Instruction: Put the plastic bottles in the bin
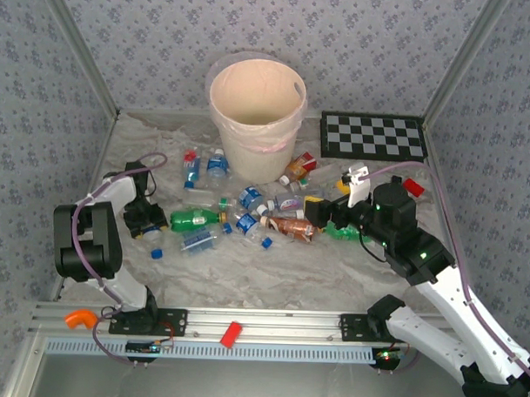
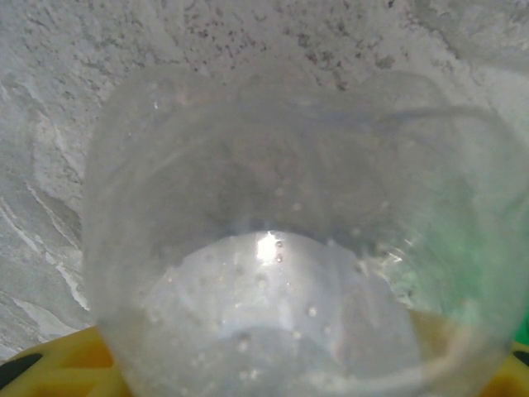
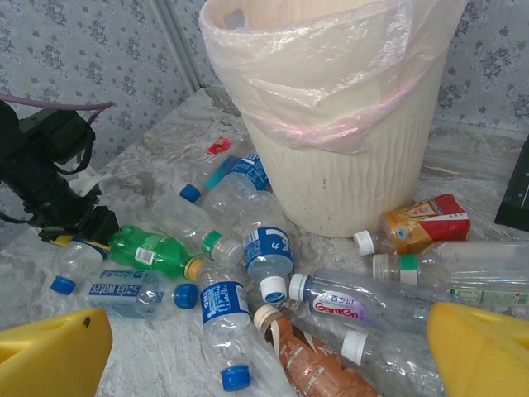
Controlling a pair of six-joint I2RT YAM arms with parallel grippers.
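Note:
The bin (image 1: 255, 120) stands at the back middle, lined with clear plastic. Plastic bottles lie scattered in front of it: a green one (image 1: 195, 219), a brown one (image 1: 290, 227), an orange-red one (image 1: 301, 165) and several clear ones with blue labels (image 3: 223, 302). My left gripper (image 1: 149, 231) is low at the left end of the pile, closing on a clear bottle (image 2: 289, 248) whose base crowds the left wrist view between yellow fingers (image 2: 58, 364). My right gripper (image 3: 264, 356) hangs open above the brown bottle (image 3: 310, 364), nothing between its yellow fingers.
A black-and-white checkerboard (image 1: 373, 135) lies at the back right. A red block (image 1: 231, 334) and an orange hook (image 1: 81, 317) sit on the front rail. Patterned walls close in the left, right and back. The bin (image 3: 347, 124) rises just behind the pile.

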